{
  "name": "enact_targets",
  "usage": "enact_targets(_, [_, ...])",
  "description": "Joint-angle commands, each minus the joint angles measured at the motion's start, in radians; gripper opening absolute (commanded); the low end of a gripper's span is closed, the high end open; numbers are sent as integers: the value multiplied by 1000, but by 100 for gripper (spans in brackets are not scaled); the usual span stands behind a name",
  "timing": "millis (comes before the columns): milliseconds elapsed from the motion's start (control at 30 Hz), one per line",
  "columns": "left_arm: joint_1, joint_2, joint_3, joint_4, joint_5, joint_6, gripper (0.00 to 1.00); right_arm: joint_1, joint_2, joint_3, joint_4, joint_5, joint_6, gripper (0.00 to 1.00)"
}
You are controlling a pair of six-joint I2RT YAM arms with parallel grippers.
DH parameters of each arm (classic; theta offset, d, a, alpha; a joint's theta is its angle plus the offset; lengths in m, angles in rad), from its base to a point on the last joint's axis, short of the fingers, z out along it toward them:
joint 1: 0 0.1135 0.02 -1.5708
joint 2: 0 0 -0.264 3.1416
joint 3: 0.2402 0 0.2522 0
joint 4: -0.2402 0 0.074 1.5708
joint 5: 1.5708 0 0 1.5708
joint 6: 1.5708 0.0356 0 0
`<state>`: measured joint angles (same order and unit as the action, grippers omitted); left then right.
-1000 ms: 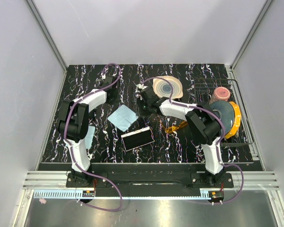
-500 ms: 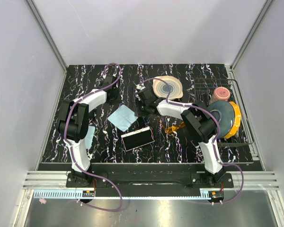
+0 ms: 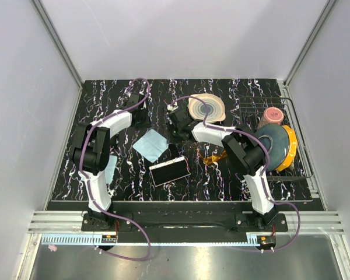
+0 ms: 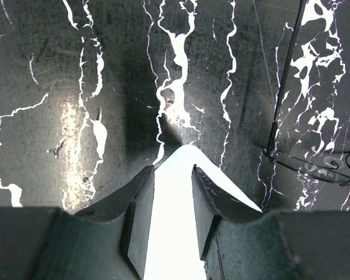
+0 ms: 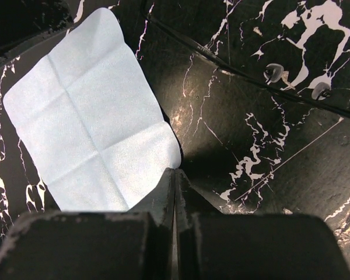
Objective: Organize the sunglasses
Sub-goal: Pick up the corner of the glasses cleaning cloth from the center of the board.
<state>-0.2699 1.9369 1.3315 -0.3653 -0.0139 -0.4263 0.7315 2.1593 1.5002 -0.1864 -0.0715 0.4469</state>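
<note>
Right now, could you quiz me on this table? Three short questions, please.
1. True or false: the right gripper is shut.
2. In the right wrist view, what lies just left of that gripper's tips? A) cloth B) spoon C) bottle
3. Short answer: does the left gripper or the right gripper hold the sunglasses?

Key: 1 true. 2 A. 3 no, neither; the sunglasses lie on the table.
</note>
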Motion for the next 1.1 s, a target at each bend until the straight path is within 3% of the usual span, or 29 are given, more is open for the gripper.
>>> enact_targets(0, [1,37,52,-7,41,-38,37,11,13,43,-28,13,-28,0])
enact_targets(167, [-15,60,49,6,39,-92,40,11,14,41,-25,6,-25,0])
enact_targets(600, [-51,83,48,48,-14,-26,41,11,16,34,-24,-7,-14,0])
enact_targets(1067, [-57,105,75,6,-89,-14,6,11,7,31,-22,-10,-31,0])
